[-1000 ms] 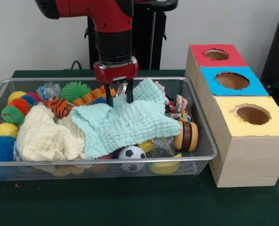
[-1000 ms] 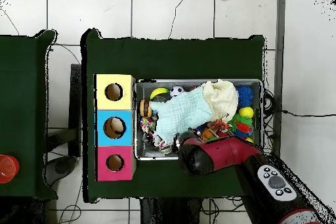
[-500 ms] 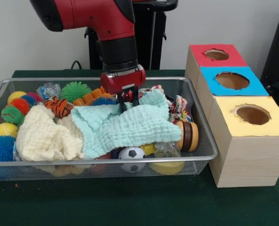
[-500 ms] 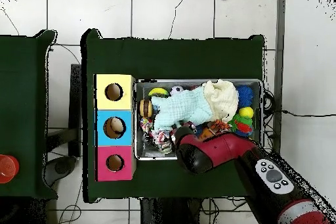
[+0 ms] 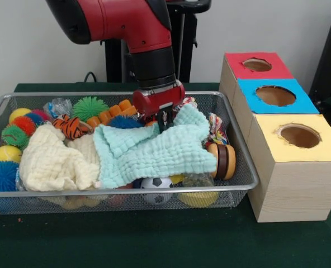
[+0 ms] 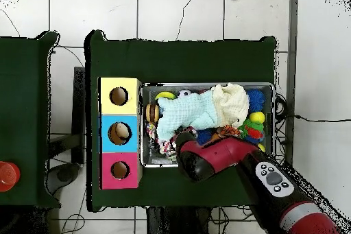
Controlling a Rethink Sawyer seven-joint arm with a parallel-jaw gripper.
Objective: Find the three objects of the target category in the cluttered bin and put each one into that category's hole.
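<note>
A wire bin [image 5: 121,191] holds a jumble of toys under two cloths. My gripper [image 5: 164,119] hangs over the bin's back middle, shut on the upper edge of the mint green cloth [image 5: 154,151]. That cloth drapes over the bin's centre, and a cream cloth [image 5: 56,159] lies to its left. To the right stand three boxes with round holes: red [image 5: 241,70], blue [image 5: 249,100] and yellow [image 5: 266,139]. In the overhead view the red arm [image 6: 206,159] hides the gripper, and the mint cloth [image 6: 185,113] lies toward the boxes.
Around the cloths lie a soccer ball [image 5: 156,187], a toy hamburger, a striped tiger toy [image 5: 70,125], a green spiky ball [image 5: 89,106], a yellow ball [image 5: 5,154] and several other spiky balls. A red object [image 6: 7,175] sits on the side table.
My gripper has shut on the mint cloth's edge and moved right toward the boxes, dragging the cloth with it. A blue spiky ball and orange pieces behind the cloth now show.
</note>
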